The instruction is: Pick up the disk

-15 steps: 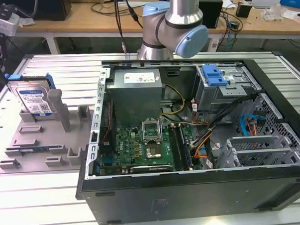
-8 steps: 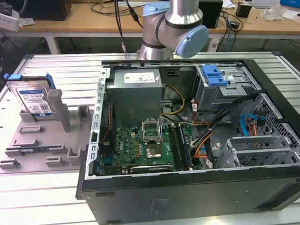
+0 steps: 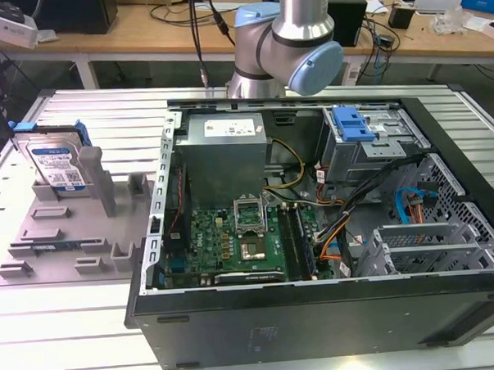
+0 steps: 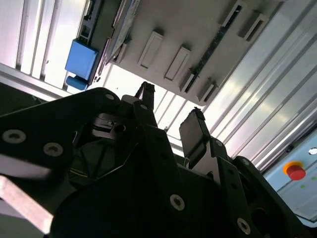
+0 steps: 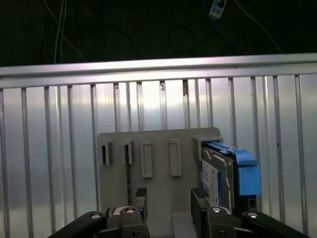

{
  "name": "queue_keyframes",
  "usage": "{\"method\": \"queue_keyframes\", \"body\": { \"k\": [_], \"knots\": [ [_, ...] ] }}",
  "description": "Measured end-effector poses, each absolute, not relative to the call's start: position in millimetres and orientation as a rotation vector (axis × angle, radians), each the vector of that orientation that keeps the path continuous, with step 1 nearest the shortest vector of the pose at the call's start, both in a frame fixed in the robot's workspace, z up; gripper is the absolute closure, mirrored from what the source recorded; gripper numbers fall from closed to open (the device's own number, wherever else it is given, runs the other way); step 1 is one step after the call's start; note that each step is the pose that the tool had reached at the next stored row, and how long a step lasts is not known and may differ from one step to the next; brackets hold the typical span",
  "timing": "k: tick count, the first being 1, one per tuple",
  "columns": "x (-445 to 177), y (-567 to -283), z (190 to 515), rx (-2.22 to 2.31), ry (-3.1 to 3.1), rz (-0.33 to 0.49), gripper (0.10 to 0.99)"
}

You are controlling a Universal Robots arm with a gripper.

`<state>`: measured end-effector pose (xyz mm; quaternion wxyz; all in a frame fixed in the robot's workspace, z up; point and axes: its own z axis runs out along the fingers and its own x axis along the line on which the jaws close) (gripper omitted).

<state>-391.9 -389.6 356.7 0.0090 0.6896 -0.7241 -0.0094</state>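
Observation:
The disk (image 3: 57, 164) stands on edge in a slot of the grey fixture tray (image 3: 69, 242), at the exterior view's left; it is silver with a white-and-blue label and blue side rails. In the first wrist view the disk (image 5: 218, 178) sits at one end of the tray (image 5: 158, 144), just beyond one fingertip. My gripper (image 5: 171, 198) is open, its black fingers (image 5: 141, 198) apart with nothing between them, hovering clear of the tray. In the second wrist view the gripper (image 4: 168, 111) shows the same gap, with the disk's blue rail (image 4: 81, 57) off to one side.
An open computer case (image 3: 315, 231) with a motherboard, cables and a blue drive-bay bracket (image 3: 351, 123) lies beside the tray on the ribbed metal table (image 3: 73, 324). The arm's grey-and-blue joints (image 3: 307, 51) rise behind the case. A red button (image 4: 296, 171) sits off the table.

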Motion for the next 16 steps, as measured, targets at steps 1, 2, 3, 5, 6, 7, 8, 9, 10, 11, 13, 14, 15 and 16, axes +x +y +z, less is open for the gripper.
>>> {"method": "queue_keyframes", "body": {
  "k": [1,2,3,5,6,7,8,9,10,11,13,14,15,16],
  "knots": [
    [-391.9,-389.6,356.7,2.154,-2.262,-0.029,0.604],
    [-391.8,-389.6,356.7,2.154,-2.262,-0.029,0.604],
    [-391.8,-389.6,356.7,2.154,-2.262,-0.029,0.604],
    [-391.8,-389.6,356.7,2.154,-2.262,-0.029,0.604],
    [-391.8,-389.6,356.7,2.154,-2.262,-0.029,0.604],
    [-391.8,-389.6,356.7,2.154,-2.262,-0.029,0.604],
    [-391.8,-389.6,356.7,2.154,-2.262,-0.029,0.604],
    [-391.7,-388.9,356.6,2.154,-2.262,-0.029,0.604],
    [-391.6,-386.6,356.7,2.154,-2.261,-0.029,0.604],
    [-391.8,-383.5,356.8,2.154,-2.261,-0.028,0.604],
    [-391.8,-376.4,356.7,2.153,-2.261,-0.027,0.604],
    [-391.8,-372.0,356.6,2.154,-2.261,-0.027,0.604],
    [-391.9,-367.1,356.7,2.153,-2.261,-0.027,0.604],
    [-392.1,-362.5,356.7,2.153,-2.261,-0.027,0.604]
  ]
}}
